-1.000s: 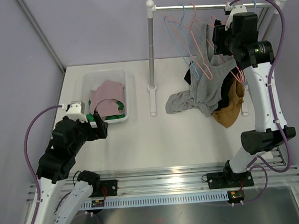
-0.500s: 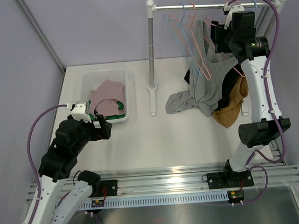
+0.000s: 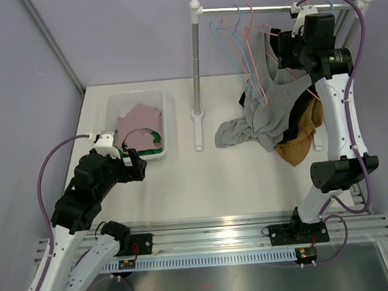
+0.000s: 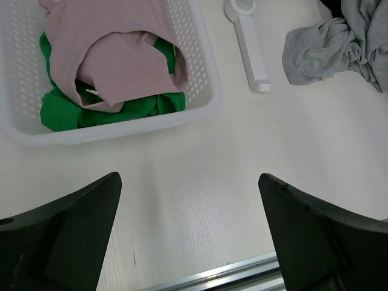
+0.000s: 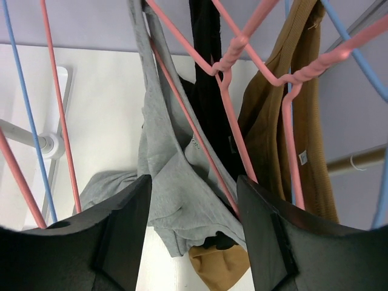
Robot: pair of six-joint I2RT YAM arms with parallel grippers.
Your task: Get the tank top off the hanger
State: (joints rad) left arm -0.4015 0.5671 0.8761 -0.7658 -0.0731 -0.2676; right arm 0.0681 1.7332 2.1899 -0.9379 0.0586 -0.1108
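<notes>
A grey tank top (image 3: 271,110) hangs by its strap on a pink hanger (image 5: 224,71) from the rack rod (image 3: 251,9); its hem trails onto the table. In the right wrist view the tank top (image 5: 176,188) hangs between my open fingers. My right gripper (image 3: 285,44) (image 5: 194,233) is high, just under the rod, open around the grey fabric without closing on it. My left gripper (image 3: 137,166) (image 4: 191,233) is open and empty, well above bare table in front of the basket.
A black garment (image 5: 209,79) and a brown one (image 3: 300,141) (image 5: 303,139) hang next to the tank top. Empty pink and blue hangers are on the rod. The rack post (image 3: 196,65) stands mid-table. A white basket (image 3: 137,94) (image 4: 200,54) holds pink and green clothes.
My right gripper has shifted a little among the hangers. My left gripper has shifted slightly right and nearer, still open.
</notes>
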